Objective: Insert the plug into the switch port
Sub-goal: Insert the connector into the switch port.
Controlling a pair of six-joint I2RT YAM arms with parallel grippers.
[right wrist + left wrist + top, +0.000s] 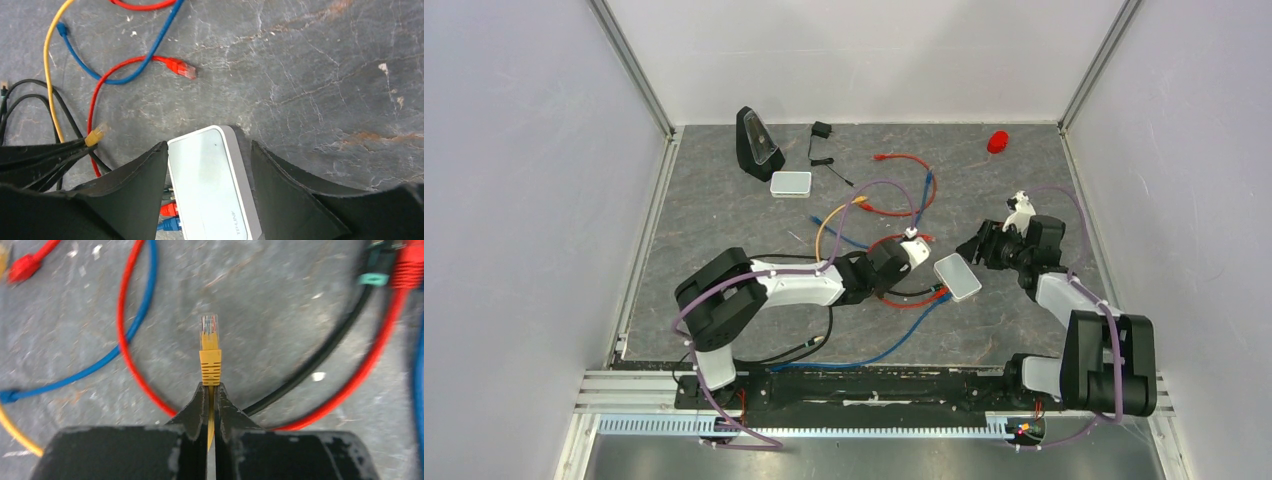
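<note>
I work over a dark grey, marble-veined table mat (pixel 724 190), scuffed with pale marks. Plain white walls (pixel 514 200) rise at nine, twelve and three o'clock, joined by aluminium corner posts (pixel 634 65). A slotted metal rail (pixel 824 425) runs along six o'clock. The light is even.

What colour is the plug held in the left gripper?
The plug is yellow with a clear tip; it shows best in the left wrist view.
</note>
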